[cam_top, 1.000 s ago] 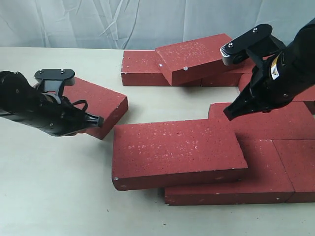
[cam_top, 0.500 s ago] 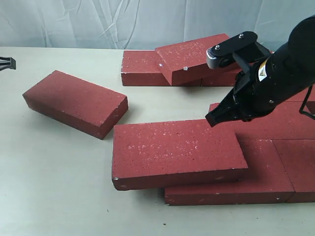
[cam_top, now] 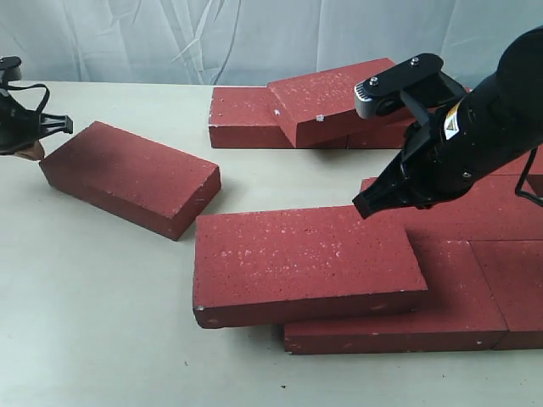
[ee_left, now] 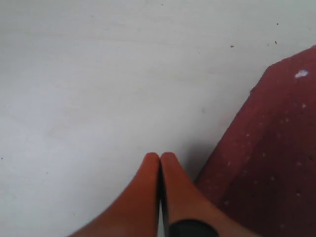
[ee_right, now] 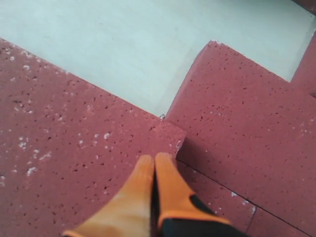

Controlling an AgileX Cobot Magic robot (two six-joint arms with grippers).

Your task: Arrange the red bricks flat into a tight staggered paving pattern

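Though cut off at the exterior view's left edge, left pincer pinched together, just beside a lone brick on the worktop. Likewise together, right pincer at a corner of the tilted brick resting on the red bricks; arm blocking part of the back row.

The red bricks are dark red flecked with white, the table pale cream, the far cloth whitish blue, the left gripper and right gripper orange-fingered, the right arm black with a yellow label
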